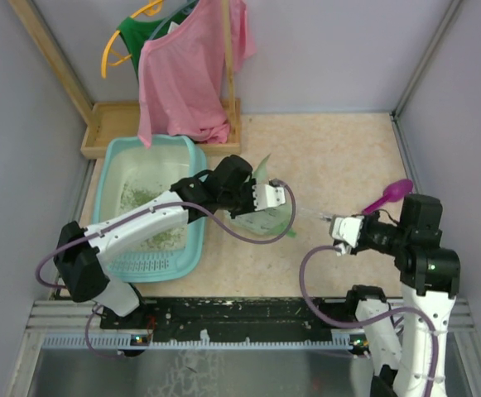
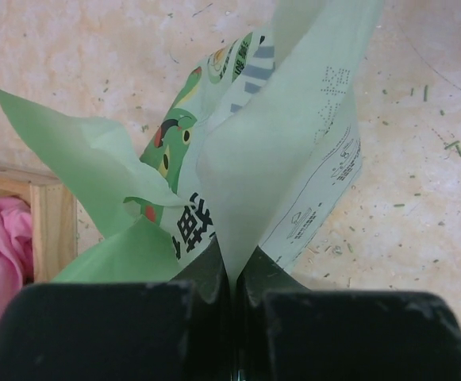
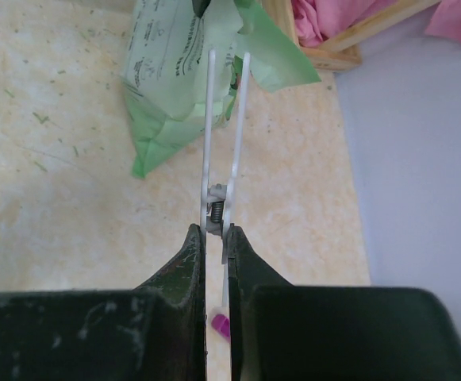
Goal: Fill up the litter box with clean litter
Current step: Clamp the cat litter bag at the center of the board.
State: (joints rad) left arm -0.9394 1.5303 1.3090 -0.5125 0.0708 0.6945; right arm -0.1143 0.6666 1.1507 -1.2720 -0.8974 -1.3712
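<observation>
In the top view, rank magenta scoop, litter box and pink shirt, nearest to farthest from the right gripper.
1. Magenta scoop, just right of the right gripper.
2. Litter box, far left.
3. Pink shirt, back left, hanging.

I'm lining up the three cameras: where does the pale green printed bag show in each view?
Top external: pale green printed bag at centre, right of the litter box.
Left wrist: fills the centre, pinched in the left pincer.
Right wrist: upper left of centre, beyond the white clip in the right pincer.
Shared landmark: the wooden tray, in all three.
</observation>
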